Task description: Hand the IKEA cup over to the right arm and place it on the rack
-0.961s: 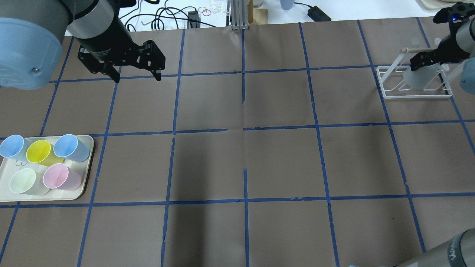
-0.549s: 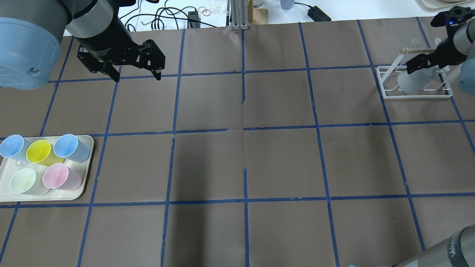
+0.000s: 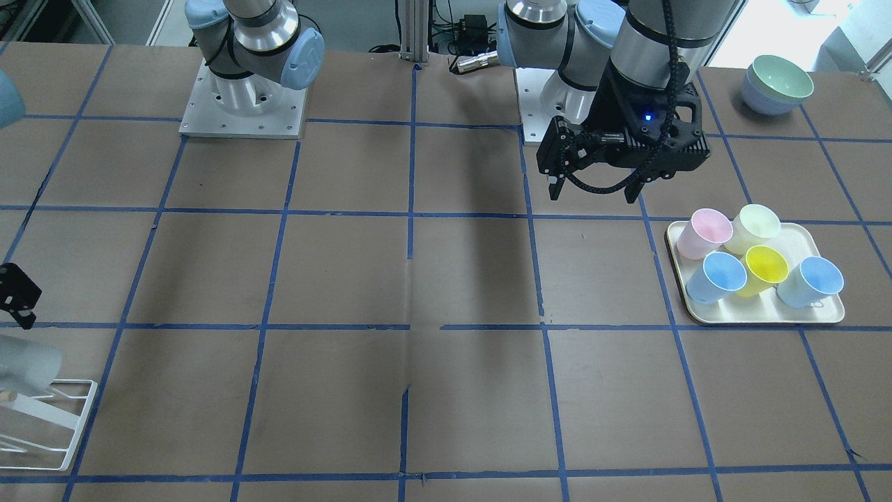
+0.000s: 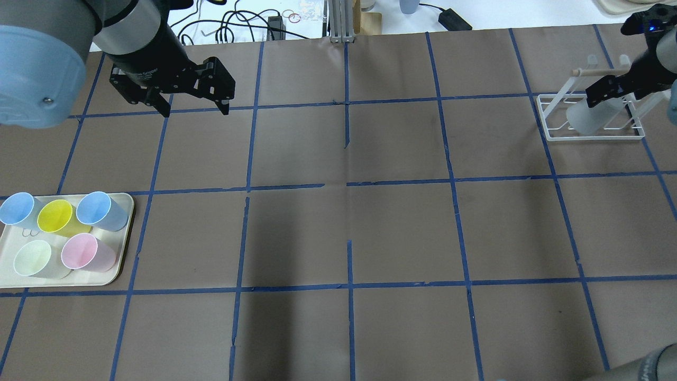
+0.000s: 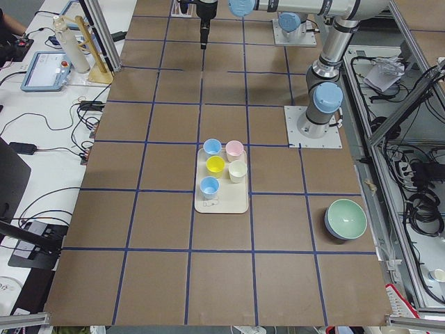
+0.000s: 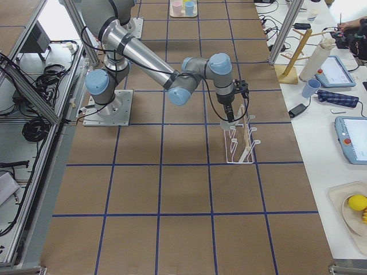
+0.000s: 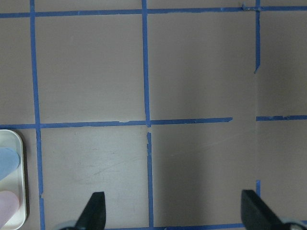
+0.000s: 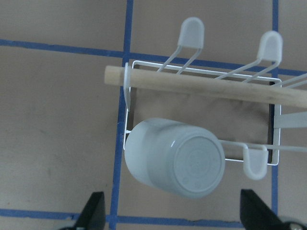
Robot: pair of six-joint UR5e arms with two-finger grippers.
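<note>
Your right gripper (image 8: 173, 211) has its jaws spread wide. In its wrist view the two fingertips (image 8: 93, 213) sit in the bottom corners, and neither touches anything. The IKEA cup (image 8: 175, 158) lies just beyond those tips, in line with the gap between them. Its base is turned toward the gripper and it is tilted, resting on the white wire of the rack (image 8: 201, 69). Past the cup from the gripper, the rack's wooden rod (image 8: 206, 86) runs crosswise, with rounded wire prongs further out.

From overhead you see that gripper (image 4: 608, 92) hanging above the cup (image 4: 584, 117) — the black fingers overlap its upper edge in the picture, and the cup sits in the rack (image 4: 550, 132) below. In the side view the right arm (image 6: 150, 62) reaches out over the table, wrist bent down over the rack (image 6: 241, 146).

Your left gripper (image 4: 195, 110) is also open and holds nothing; its fingers (image 4: 226, 108) point down at bare brown table. Well apart from it, off to its left, is the cream tray (image 4: 124, 233). It carries five upright cups — two light blue, one yellow, one pink, one pale cream. In the left wrist view only the tray's corner (image 7: 14, 139) shows, beside the left fingertip (image 7: 95, 211).
</note>
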